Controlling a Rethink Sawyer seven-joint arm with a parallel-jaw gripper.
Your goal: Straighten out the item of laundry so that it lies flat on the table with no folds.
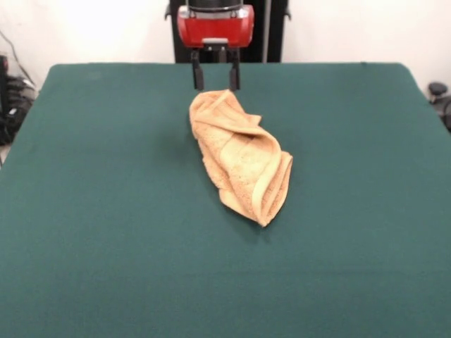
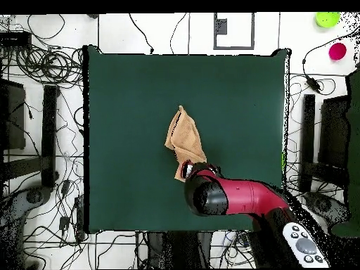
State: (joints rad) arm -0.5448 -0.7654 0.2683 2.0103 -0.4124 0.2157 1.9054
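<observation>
One towel [image 1: 239, 160] lies on the dark green table [image 1: 91, 211], a little right of the middle in the front view and nearer the far edge than the near one. It is tan-orange terry cloth, bunched and rolled into a long lump with folds twisting across it, not flat at all. Its long axis runs on a slant: the far end sits up by the gripper, and the near end, where a hemmed edge curls over, points toward the near right. From overhead the towel [image 2: 185, 140] shows the same single crumpled strip on the table [image 2: 119, 105], slanting across the middle of the cloth top.

One gripper [image 1: 215, 86] hangs over the towel's far end on a red and black arm [image 2: 235, 197]. Its two dark fingers [image 1: 198, 76] stand moderately apart with nothing between them, their tips clear of the cloth; how far above it they are, I cannot tell.
</observation>
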